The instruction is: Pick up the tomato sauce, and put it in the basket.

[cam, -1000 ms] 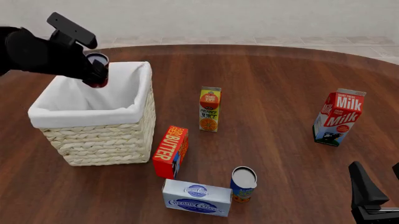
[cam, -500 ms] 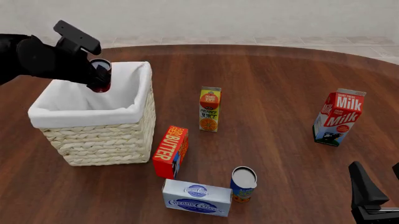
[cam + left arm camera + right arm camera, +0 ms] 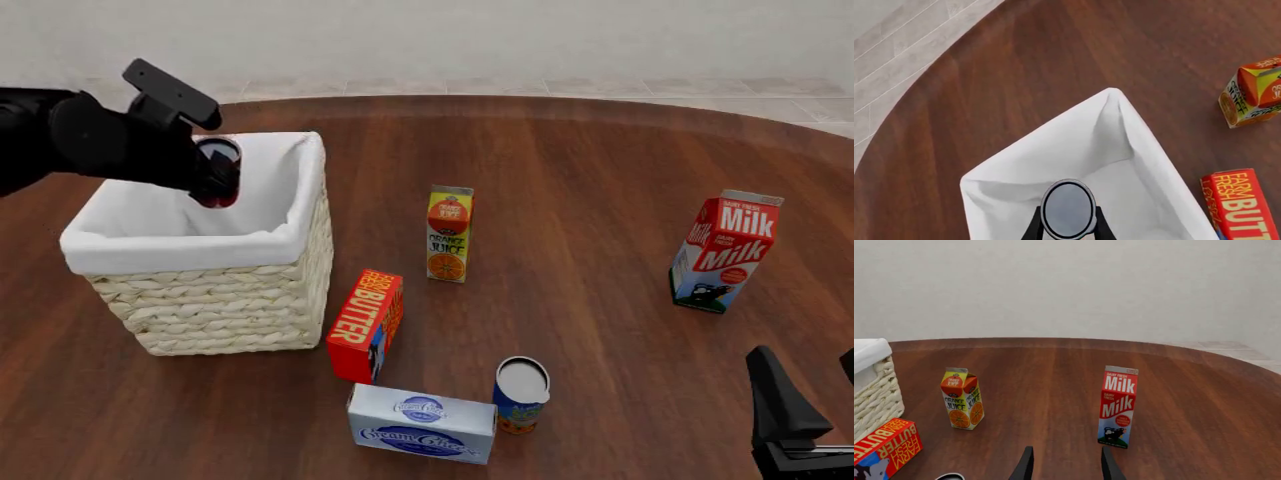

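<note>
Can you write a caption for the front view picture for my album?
Left pincer holds the small red-labelled tomato sauce can over the big cream wicker basket.

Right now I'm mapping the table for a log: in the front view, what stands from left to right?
basket → butter box → orange juice carton → blue-labelled can → milk carton
</note>
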### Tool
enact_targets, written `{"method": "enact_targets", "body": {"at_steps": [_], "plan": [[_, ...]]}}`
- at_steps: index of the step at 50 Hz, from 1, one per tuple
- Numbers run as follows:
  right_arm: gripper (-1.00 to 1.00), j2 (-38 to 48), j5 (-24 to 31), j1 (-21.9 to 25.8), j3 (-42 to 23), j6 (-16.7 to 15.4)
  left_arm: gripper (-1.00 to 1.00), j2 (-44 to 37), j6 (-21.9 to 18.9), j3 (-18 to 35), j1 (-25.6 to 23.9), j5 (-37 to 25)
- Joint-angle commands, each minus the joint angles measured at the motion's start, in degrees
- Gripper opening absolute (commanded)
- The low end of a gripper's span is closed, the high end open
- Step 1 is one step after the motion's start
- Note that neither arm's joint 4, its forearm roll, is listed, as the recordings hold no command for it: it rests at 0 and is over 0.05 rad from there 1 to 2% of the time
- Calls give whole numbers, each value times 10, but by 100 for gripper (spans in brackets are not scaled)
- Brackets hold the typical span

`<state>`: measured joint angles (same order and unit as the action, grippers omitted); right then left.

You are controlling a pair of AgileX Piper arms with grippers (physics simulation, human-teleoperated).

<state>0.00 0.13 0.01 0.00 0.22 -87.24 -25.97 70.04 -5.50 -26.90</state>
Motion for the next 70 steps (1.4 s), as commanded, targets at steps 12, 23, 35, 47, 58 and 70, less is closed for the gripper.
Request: {"method": "enact_targets", "body": {"at_steps": [12, 23, 35, 47, 58, 70], "plan": [[100, 1, -1, 0, 0, -1, -100, -12, -7, -16, -4, 22], [100, 1, -1, 0, 0, -1, -100, -21, -6, -19, -5, 29], [100, 1, -1, 0, 0, -1, -100, -30, -7, -23, -5, 37], [100, 1, -1, 0, 0, -1, -100, -39, -12, -27, -2, 45], [100, 1, -1, 0, 0, -1, -100, -42, -12, -31, -6, 48], [100, 1, -1, 0, 0, -1, -100, -42, -15, -32, -2, 48]]}}
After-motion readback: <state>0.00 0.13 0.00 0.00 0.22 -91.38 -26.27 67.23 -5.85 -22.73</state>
